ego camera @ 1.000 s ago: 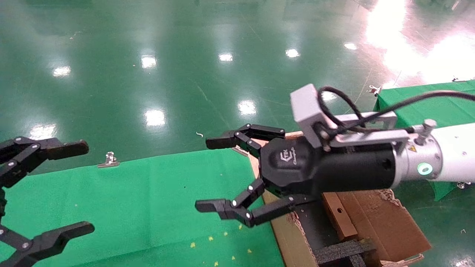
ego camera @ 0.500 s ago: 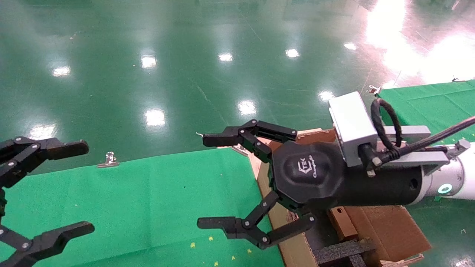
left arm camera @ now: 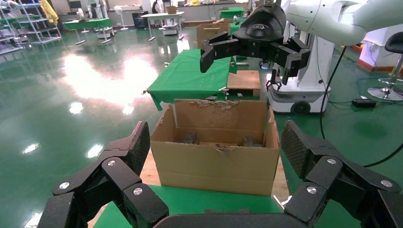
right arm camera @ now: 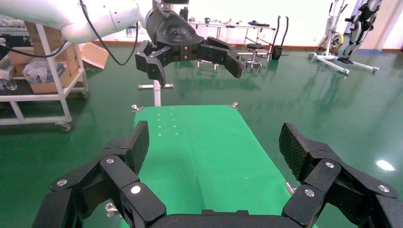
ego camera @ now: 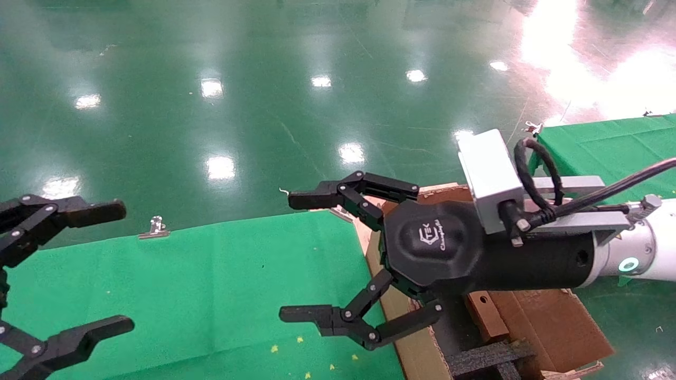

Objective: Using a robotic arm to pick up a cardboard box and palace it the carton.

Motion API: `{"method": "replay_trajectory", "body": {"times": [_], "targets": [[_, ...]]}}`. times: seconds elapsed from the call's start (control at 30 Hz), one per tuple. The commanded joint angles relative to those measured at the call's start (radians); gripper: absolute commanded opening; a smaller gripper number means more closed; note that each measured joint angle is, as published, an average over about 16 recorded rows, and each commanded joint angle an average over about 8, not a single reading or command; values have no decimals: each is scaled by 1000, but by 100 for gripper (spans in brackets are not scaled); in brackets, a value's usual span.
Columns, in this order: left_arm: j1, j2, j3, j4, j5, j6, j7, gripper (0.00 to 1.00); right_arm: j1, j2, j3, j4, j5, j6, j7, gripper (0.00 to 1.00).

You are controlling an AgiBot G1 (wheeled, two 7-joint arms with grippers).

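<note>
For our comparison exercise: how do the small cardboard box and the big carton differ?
The cardboard box is small, flat and closed, with a round hole; the carton is much larger, open-topped, with ragged flaps. The box sits inside the carton, leaning by black foam. Both are plain brown cardboard.

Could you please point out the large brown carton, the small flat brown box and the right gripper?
large brown corrugated carton [left arm camera: 216, 164], left wrist view, front wall.
small flat brown cardboard box [ego camera: 486, 315], head view, top face.
right gripper [ego camera: 301, 257], head view, between fingertips.
</note>
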Motion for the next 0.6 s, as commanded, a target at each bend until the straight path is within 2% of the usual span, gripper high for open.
{"method": "replay_trajectory", "body": {"times": [0.03,0.6], "targets": [[0,0,0,0,0,0,0,100,2,1,-2,0,-1,1,1,100],[0,0,0,0,0,0,0,100,9,2,-10,1,-6,5,6,100]]}}
